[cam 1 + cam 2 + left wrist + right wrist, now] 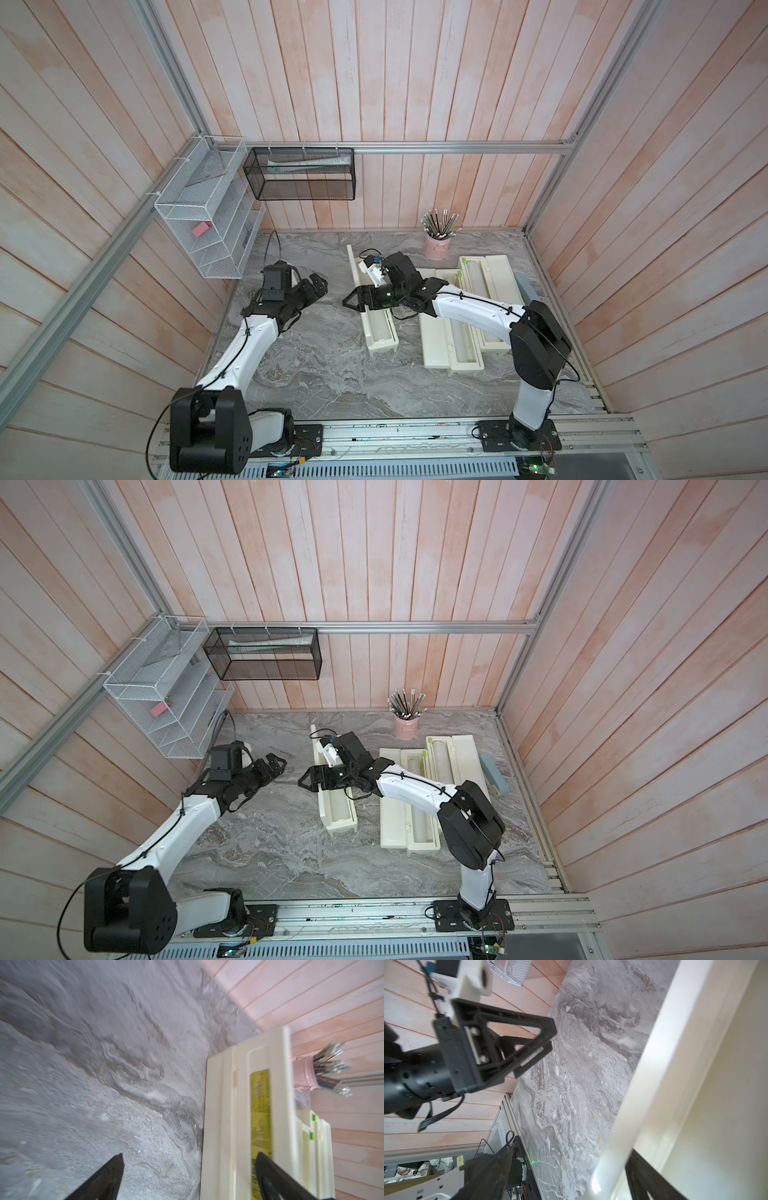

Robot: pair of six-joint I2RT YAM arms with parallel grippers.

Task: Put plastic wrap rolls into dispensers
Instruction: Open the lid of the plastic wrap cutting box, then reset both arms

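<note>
In both top views three dispensers lie open on the bench, long axes running front to back, one of three rolls in each. The right hand is nearest the leftmost one's upright lid. Left wrist view: left hand spread, empty. Right wrist view: right hand spread, straddling that lid, unclamped.

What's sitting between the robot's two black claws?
Nothing but bare marble table separates the left claw from the right claw, seen in both top views.
</note>
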